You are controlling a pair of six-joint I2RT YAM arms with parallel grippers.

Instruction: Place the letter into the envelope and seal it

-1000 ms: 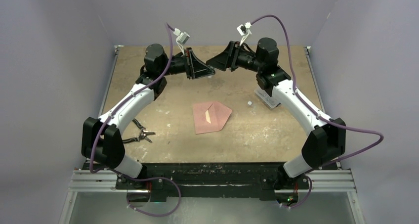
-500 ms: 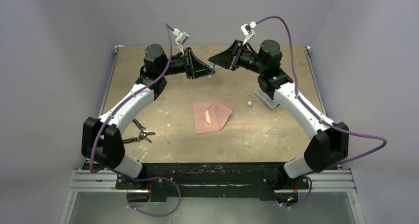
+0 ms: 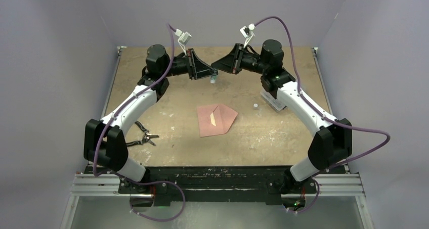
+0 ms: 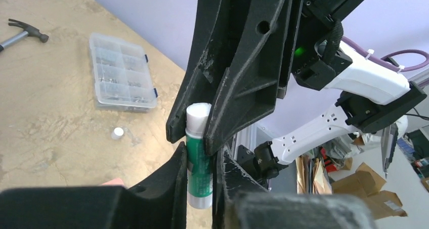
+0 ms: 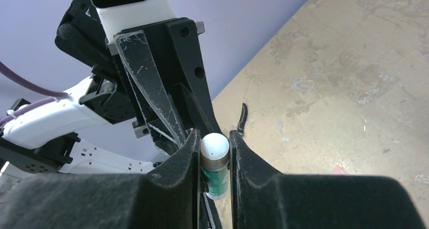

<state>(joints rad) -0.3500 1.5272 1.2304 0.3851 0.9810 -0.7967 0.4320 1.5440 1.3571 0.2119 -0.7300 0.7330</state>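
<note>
At the back middle of the table both grippers meet on a green glue stick (image 3: 214,79). My left gripper (image 4: 201,155) is shut on its green body (image 4: 198,161). From the opposite side my right gripper (image 5: 214,138) is shut on the stick's white end (image 5: 214,147). Below them the salmon-pink envelope (image 3: 217,119) lies flat at mid-table. Its pointed flap is open toward the right and a pale strip shows inside. No separate letter shows in any view.
Pliers (image 3: 143,138) lie near the left arm. A small white round piece (image 3: 255,105) and a clear parts box (image 3: 273,101) sit by the right arm. The left wrist view also shows a hammer (image 4: 25,33).
My right gripper moved in toward the left one and shut on the glue stick's end. The left gripper kept its grip and shifted slightly. The envelope stayed put.
</note>
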